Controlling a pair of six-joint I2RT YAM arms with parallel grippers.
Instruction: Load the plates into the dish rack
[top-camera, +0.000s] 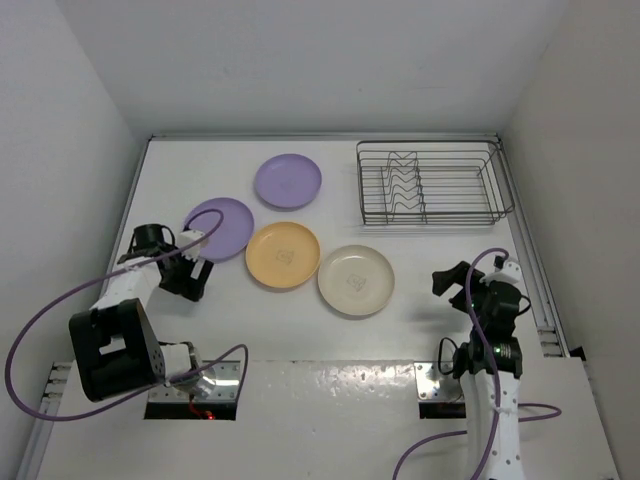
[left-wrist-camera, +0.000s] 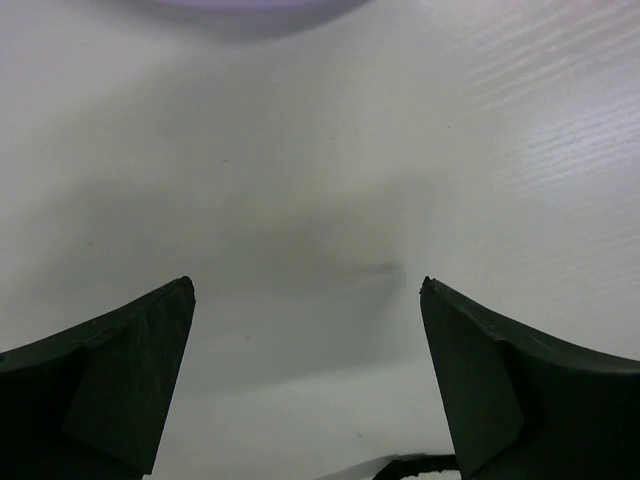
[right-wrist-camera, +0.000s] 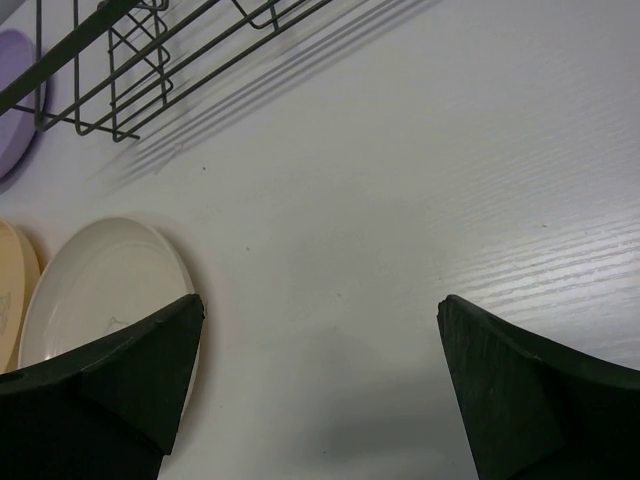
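Lavender plastic shows twice on the white counter (top-camera: 450, 240): one purple plate (top-camera: 288, 181) lies toward the far side, left of the dish rack (top-camera: 432, 183), and a second purple plate (top-camera: 222, 228) lies nearer and further left. Just beside that one sits the orange-yellow plate (top-camera: 283, 254), with the cream plate (top-camera: 356, 279) just to its right. All four lie flat on the counter, outside the wire rack, which stands at the far right. The left jaws stand wide apart, holding nothing, over bare counter just short of the second purple plate. The right jaws are likewise spread wide and hold nothing, to the right of the cream plate.
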